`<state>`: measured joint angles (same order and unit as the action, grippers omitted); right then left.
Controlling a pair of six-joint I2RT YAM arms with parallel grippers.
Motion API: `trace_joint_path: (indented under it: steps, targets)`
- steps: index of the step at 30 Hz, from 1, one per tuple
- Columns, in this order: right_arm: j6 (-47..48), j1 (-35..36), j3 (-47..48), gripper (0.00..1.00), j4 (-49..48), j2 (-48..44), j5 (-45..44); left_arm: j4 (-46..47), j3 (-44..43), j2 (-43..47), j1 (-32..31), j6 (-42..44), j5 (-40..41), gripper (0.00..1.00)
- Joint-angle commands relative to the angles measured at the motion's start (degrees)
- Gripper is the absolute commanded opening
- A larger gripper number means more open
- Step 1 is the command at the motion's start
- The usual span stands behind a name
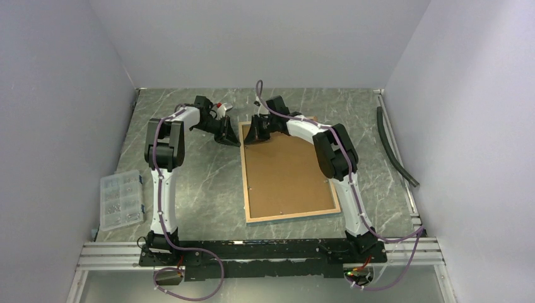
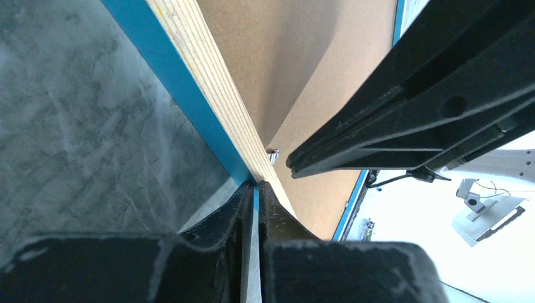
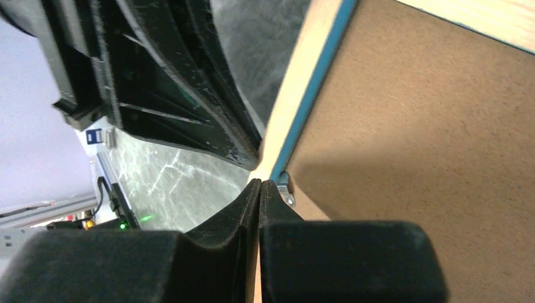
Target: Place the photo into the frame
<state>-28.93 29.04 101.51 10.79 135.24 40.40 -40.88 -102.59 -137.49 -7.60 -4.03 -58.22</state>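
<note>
The frame [image 1: 245, 183] lies face down on the marble table, its light wood back edge [image 2: 208, 82] and thin blue rim up close in the left wrist view. A brown backing panel [image 1: 284, 170] fills it. The photo is hidden. Both grippers meet at the frame's far left corner. My left gripper [image 2: 257, 186] is shut at the frame's edge, with the blue side behind its fingers. My right gripper [image 3: 260, 183] is shut on the wood edge [image 3: 296, 82] next to a small metal tab [image 3: 287, 189]. Each gripper shows in the other's wrist view, close by.
A clear plastic parts box [image 1: 121, 199] sits on the table's left side by the left arm. A black hose [image 1: 394, 145] lies along the right wall. An aluminium rail [image 1: 252, 249] carries both arm bases at the near edge. Grey walls close in three sides.
</note>
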Motion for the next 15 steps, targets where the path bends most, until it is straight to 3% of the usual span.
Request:
trace_joint_path:
  steps: [1, 15]
  targets:
    - [2.1, 0.1, 1.8, 0.06, 2.3, 1.0, -2.5, -0.8, 1.2, 0.8, -1.1, 1.6, 2.8, 0.11]
    - [5.3, 0.1, 4.1, 0.05, 6.8, 3.4, -3.1, -0.7, 0.8, 0.5, -1.3, 1.1, 2.4, 0.11]
